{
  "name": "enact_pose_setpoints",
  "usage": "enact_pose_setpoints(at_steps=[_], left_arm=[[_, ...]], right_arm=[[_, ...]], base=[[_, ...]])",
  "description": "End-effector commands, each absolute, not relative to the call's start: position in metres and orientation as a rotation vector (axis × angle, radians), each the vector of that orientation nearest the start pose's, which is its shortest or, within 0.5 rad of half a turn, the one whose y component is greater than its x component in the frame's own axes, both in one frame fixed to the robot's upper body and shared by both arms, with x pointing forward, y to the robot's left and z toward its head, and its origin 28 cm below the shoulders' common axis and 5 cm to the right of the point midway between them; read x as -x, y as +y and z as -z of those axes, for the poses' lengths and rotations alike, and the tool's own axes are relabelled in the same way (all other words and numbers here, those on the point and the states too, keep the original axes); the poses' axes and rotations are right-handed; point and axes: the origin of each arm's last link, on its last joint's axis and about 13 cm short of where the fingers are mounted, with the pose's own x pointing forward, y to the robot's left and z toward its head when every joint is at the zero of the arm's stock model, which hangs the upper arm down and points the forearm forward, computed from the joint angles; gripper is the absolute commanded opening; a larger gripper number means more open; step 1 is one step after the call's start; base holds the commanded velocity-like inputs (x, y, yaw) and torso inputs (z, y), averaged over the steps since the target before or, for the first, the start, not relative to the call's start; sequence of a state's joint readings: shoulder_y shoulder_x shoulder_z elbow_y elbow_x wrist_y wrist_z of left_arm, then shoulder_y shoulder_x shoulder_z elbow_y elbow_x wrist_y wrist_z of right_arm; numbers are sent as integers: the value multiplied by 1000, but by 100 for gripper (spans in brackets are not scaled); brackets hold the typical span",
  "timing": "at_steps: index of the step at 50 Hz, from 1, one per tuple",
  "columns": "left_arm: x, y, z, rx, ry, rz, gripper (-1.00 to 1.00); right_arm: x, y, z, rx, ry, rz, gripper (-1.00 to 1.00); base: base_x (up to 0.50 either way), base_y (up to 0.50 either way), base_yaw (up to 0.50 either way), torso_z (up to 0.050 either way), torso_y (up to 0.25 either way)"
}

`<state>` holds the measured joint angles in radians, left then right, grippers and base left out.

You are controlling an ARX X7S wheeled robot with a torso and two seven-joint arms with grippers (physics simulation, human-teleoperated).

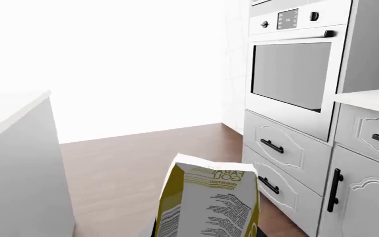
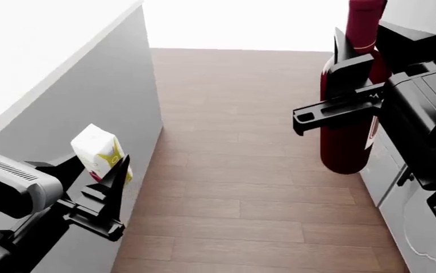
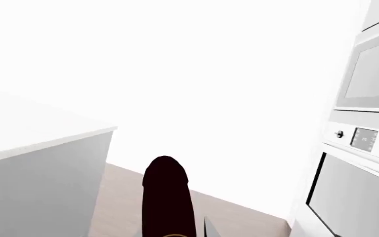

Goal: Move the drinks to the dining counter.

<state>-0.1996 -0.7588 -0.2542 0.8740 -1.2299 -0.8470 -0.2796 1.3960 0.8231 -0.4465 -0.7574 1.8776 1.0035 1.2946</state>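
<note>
Wood floor aisle point(image 2: 240, 170) beside counter point(image 2: 43, 68) — we carry: left gripper point(image 2: 106, 181) clamped on carton point(image 2: 99, 150), right gripper point(image 2: 337, 90) clamped on wine bottle point(image 2: 348, 131), upright — likely against tipping.

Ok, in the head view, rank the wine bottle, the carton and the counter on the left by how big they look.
1. Counter, biggest by far.
2. Wine bottle, in the right end effector.
3. Carton, in the left end effector.

Both drinks are held near the camera, so true sizes stay unsure.

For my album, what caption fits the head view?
Robot carries a wine bottle and a small carton down a wood-floored kitchen aisle.
</note>
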Motion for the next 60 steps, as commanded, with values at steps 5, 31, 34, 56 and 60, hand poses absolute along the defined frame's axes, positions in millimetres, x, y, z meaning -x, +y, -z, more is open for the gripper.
enact_pose_setpoints(at_steps=[5, 31, 34, 56, 60], left_arm=[[-167, 273, -211, -7, -75, 379, -100], [-142, 286, -274, -33, -275, 331, -100], [-141, 288, -281, -41, -292, 328, -100], [-143, 285, -277, -43, -285, 342, -100], [-142, 284, -278, -47, -287, 346, -100]], right_arm=[[-167, -109, -326, 261, -267, -98, -100], [-167, -104, -338, 273, -286, -127, -100], [-166, -103, -339, 278, -286, -128, -100], [-168, -103, -339, 299, -285, -128, -100], [-167, -103, -339, 302, -293, -131, -100]], base=[[-469, -355, 0, 0, 0], [-480, -333, 0, 1, 0], [-483, -318, 0, 0, 0], [-491, -183, 0, 0, 0], [-499, -28, 0, 0, 0]])
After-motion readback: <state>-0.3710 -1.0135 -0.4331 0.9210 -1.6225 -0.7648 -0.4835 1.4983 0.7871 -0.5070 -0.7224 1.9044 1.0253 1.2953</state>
